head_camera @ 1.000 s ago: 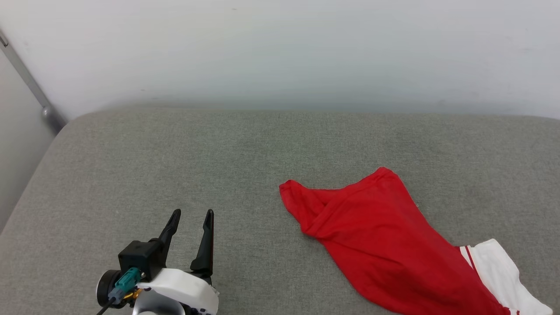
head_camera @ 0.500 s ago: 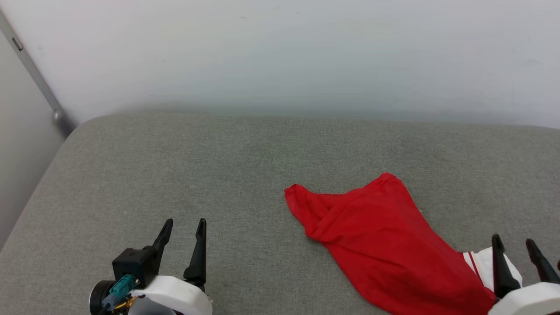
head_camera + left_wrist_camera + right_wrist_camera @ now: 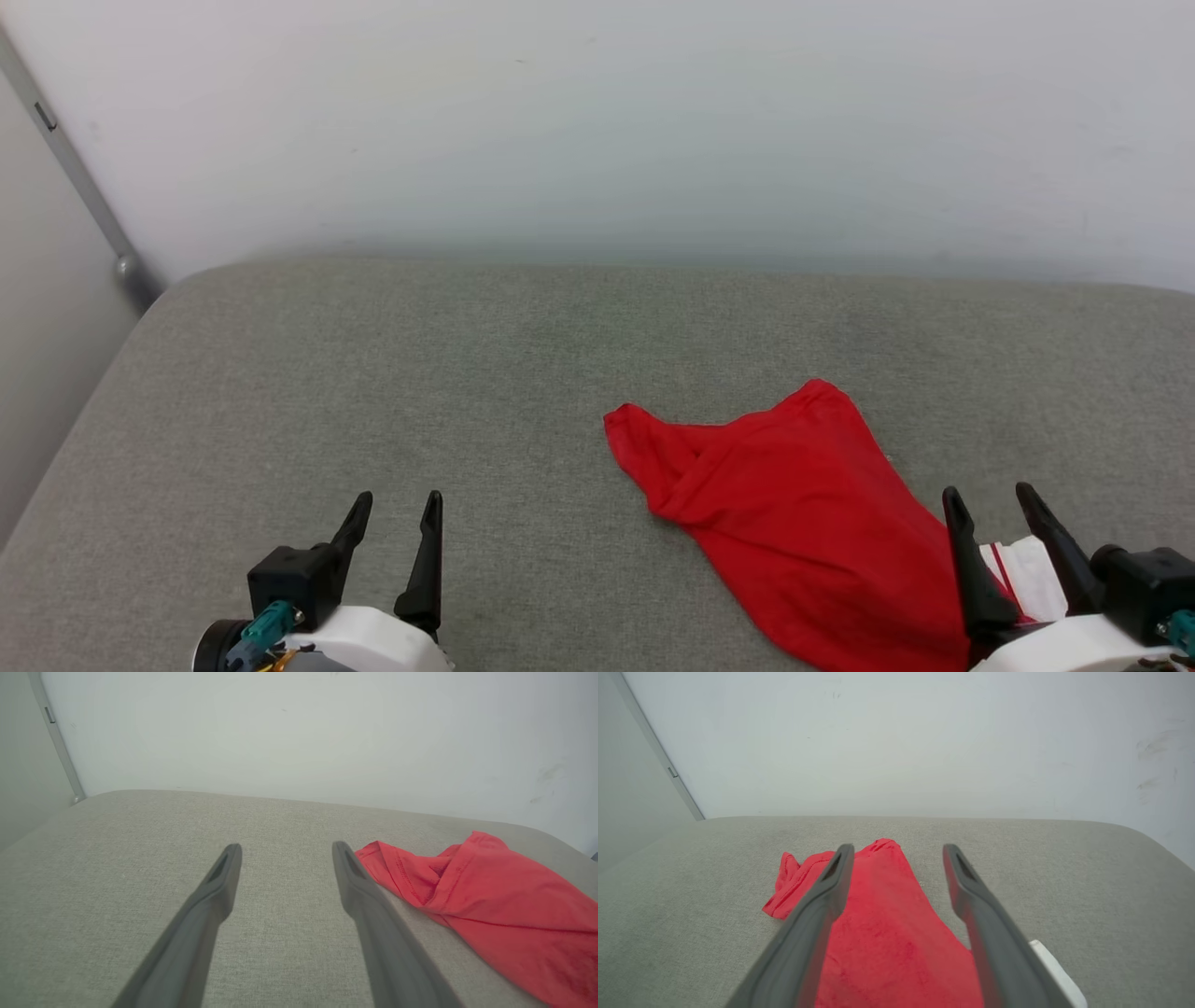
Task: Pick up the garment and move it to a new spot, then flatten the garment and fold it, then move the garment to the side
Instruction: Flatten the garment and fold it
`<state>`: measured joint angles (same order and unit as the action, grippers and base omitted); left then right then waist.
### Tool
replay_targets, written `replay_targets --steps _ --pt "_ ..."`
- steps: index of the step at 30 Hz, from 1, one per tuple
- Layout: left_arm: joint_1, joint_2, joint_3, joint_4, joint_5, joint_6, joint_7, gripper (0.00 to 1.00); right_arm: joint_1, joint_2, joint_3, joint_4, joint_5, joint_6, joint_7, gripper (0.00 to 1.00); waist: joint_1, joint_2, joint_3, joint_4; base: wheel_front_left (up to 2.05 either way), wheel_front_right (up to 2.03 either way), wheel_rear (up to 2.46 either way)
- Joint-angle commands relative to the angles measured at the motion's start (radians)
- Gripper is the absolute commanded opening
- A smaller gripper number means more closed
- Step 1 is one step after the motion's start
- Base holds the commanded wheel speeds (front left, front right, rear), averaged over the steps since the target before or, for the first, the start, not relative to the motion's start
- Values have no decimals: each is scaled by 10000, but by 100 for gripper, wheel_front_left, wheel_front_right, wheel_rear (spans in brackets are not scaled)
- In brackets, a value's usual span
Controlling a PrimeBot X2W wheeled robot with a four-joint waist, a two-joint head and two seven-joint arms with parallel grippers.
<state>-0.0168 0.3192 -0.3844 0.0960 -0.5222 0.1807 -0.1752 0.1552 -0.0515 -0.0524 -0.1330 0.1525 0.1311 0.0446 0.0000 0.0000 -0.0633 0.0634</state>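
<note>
Crumpled on a grey upholstered cushion [image 3: 448, 373], at about 4 o'clock in the head view: a red jersey T-shirt [image 3: 803, 523], unfolded and rumpled. Lies with its long axis running from 10 o'clock to 4 o'clock. Points its red body end, bunched into two peaks with a fold between them, toward 10 o'clock. Trails a white sleeve [image 3: 1036, 574] edged with red-and-white striped trim [image 3: 995, 560] at the 4 o'clock end.

Spread wide over that sleeve end: the right gripper [image 3: 988, 493], dark fingers aimed at 12 o'clock and clamped on nothing. Crosses red cloth with one finger [image 3: 817, 914] in the right wrist view, with the white sleeve just beside the other. Neither finger touches fabric.

Poised at about 8 o'clock, well apart from the shirt: the left gripper [image 3: 399, 499], likewise open over bare cushion. In the left wrist view, the shirt's red corner at 3 o'clock of the fingertips.

Woven grey fabric across the whole seat, rounded at the far edge and the 10 o'clock corner. Behind it, at 12 o'clock, a plain off-white wall [image 3: 597, 121], faintly scuffed at 2 o'clock in both wrist views. At 10 o'clock, a slim grey metal rail [image 3: 77, 177] slanting down to the cushion's corner.
</note>
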Motion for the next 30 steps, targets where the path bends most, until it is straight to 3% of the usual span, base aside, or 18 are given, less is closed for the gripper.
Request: replay_targets --steps 1,13,21,30 --pt "116 8 -30 -27 17 47 22 100 144 0 52 -106 74 -7 -9 100 0 0 -20 -41 0 0 0" --pt "-391 39 -147 106 55 -63 68 100 204 15 233 -355 174 -7 172 100 0 0 62 -422 0 0 0" --pt "-3053 -385 -1020 1001 468 -996 861 100 -220 17 299 -505 145 -5 375 100 0 0 831 -909 0 0 0" --pt "-5884 -539 -1881 3189 13 -2513 3680 100 -915 16 580 -623 147 -7 341 100 0 0 2357 -1714 0 0 0"
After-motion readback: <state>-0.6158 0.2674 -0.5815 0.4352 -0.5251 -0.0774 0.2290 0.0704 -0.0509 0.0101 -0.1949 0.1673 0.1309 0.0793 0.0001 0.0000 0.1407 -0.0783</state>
